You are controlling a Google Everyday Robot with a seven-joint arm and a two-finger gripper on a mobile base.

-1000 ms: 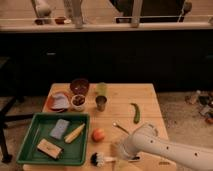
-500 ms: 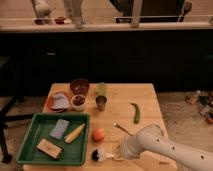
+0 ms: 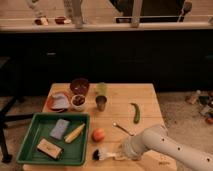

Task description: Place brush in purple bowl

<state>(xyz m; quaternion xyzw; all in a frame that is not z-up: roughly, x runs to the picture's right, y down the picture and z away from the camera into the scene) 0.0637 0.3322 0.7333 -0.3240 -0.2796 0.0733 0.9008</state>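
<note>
Camera view: brush (image 3: 101, 155) flat at the front edge of the table (image 3: 147, 97), gripper (image 3: 124, 153) at its handle.
A round black bristle head and a thin white handle are noted, the handle running right into the gripper on a smooth white perforated arm (image 3: 165, 146). Whether the gripper is closed on it cannot be told. The deep, round purple bowl (image 3: 79, 85) stands well apart at the back. A green rectangular tray (image 3: 29, 144) lies left of the brush.

Dim warm light, dark background, tool (image 3: 123, 151) beside brush (image 3: 99, 155)
</note>
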